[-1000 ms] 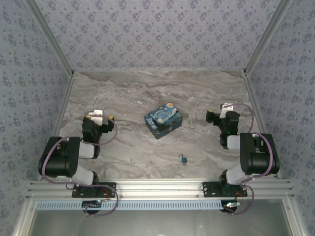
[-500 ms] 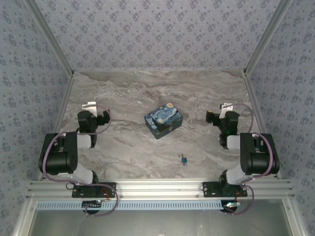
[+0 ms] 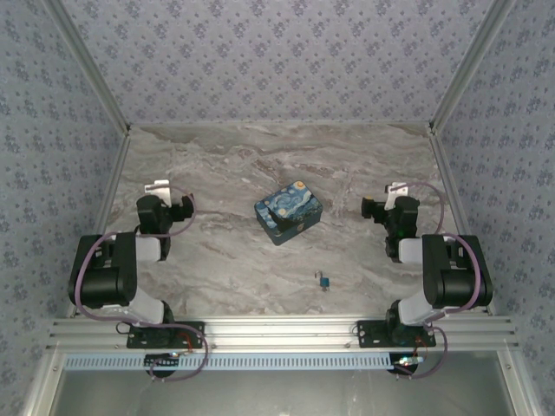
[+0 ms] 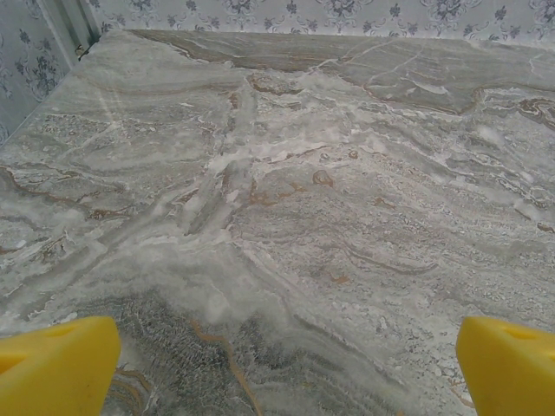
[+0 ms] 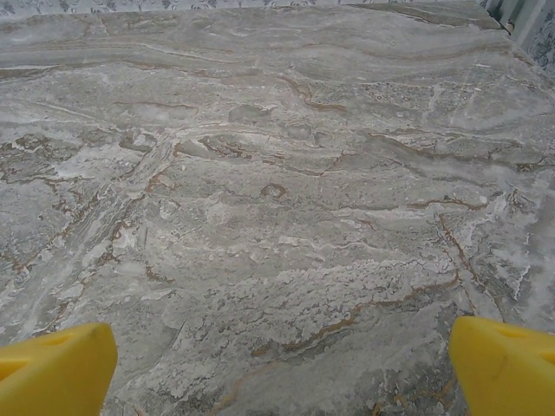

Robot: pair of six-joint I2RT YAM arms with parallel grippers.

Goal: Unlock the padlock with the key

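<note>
The tiny teal-blue padlock [image 3: 323,281] lies on the marble table near the front edge, right of centre, with a small metallic piece at its upper left; I cannot make out the key as a separate thing. My left gripper [image 3: 163,192] hovers at the left side of the table, far from the padlock. In the left wrist view its yellow fingertips [image 4: 54,366] stand wide apart over bare marble, so the left gripper [image 4: 286,368] is open. My right gripper [image 3: 388,196] sits at the right side. It is also open [image 5: 282,368], with nothing between its yellow fingertips [image 5: 507,364].
A blue-and-yellow swirl-painted rectangular box [image 3: 288,212] rests at the middle of the marble table [image 3: 260,165]. Patterned walls close in the back and both sides. An aluminium rail [image 3: 277,329] runs along the near edge by the arm bases.
The left arm has swung to the left and moved forward a little, then held still. The right gripper has barely shifted. Padlock and box have not moved.
</note>
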